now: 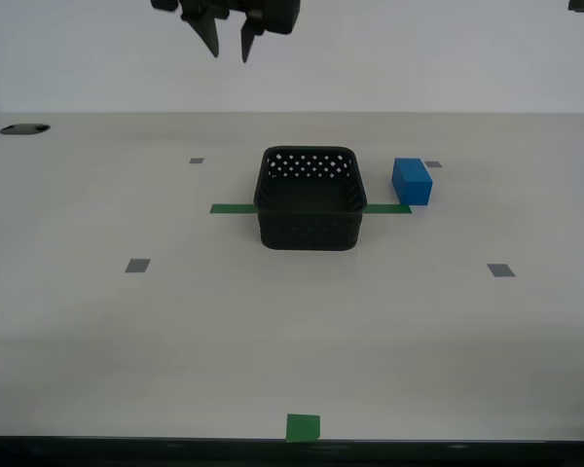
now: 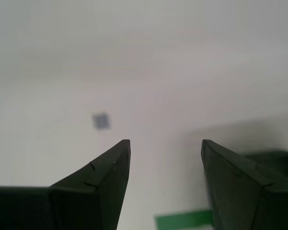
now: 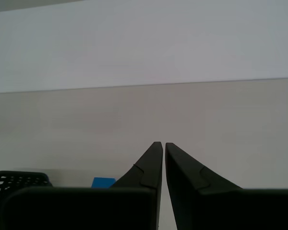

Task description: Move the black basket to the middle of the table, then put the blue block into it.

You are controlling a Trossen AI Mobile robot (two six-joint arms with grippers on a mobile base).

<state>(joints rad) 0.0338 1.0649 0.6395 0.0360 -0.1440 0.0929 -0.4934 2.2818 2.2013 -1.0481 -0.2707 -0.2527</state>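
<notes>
A rectangular black basket of perforated plastic, round-cornered, is seen astride the green tape line on the smooth off-white table. The plain-faced blue block stands just beside it, toward the exterior view's right. My first gripper is pressed nearly together; my second gripper is spread, empty

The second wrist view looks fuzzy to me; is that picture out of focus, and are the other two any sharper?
In the second wrist view the grey square and green tape on the table are soft, while my second gripper is crisp. The exterior view is sharp and evenly lit, with the black basket and blue block casting faint shadows. The first wrist view shows my first gripper sharp and the block's top slightly soft.
</notes>
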